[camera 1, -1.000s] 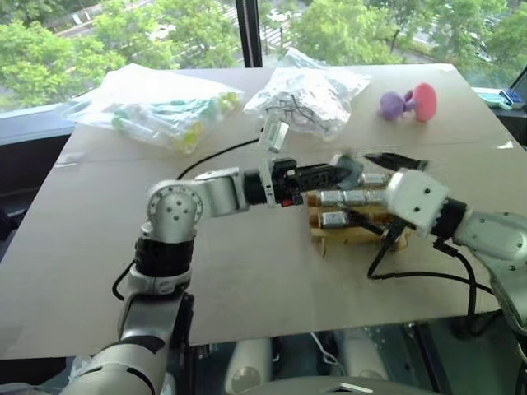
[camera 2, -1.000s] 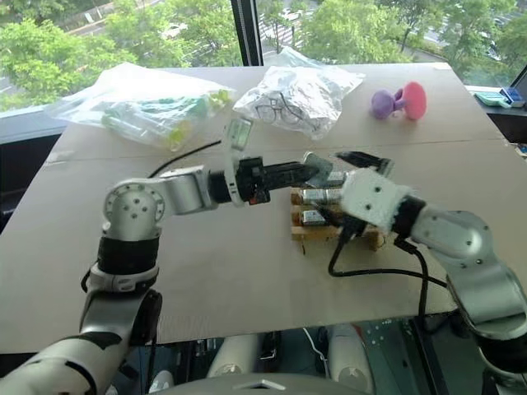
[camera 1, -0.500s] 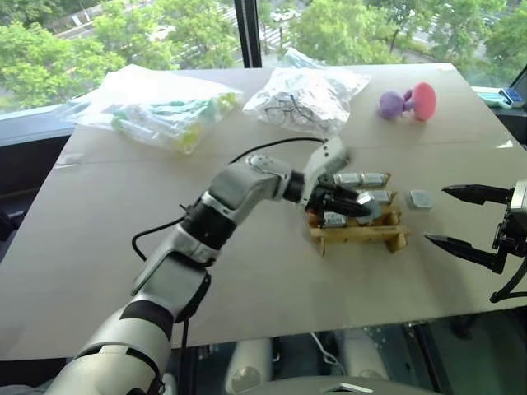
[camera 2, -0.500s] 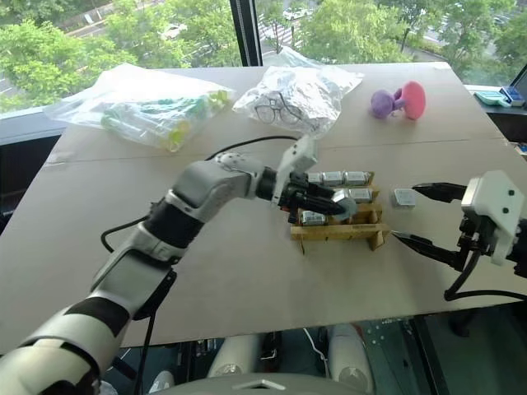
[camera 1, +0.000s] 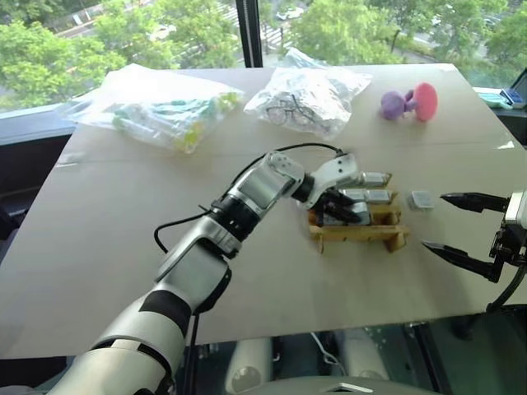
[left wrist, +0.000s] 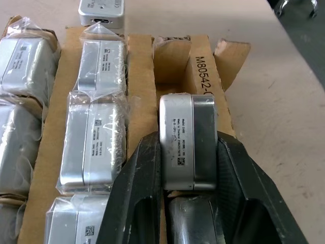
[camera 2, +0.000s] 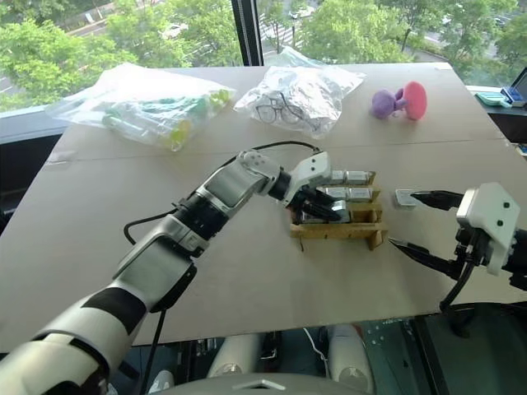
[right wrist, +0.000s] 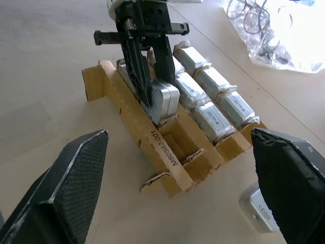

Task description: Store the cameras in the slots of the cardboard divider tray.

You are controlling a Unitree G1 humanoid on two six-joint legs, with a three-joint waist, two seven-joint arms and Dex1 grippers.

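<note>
Jaws grip camera (left wrist: 187, 145) — over tray (left wrist: 144, 76).

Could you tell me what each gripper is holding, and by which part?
The left gripper clamps a camera by its two broad faces; the right gripper is open, holding nothing.

You are looking across a table covered by a large flat cardboard sheet (camera 1: 107, 239), its far part joined along a crease. Behind the table a window (camera 1: 99, 33) runs the whole width, split by a dark vertical frame post (camera 1: 249, 33). Through the glass you see sunlit green treetops (camera 2: 354, 29) and bits of road. Bright daylight falls on the tabletop.
</note>
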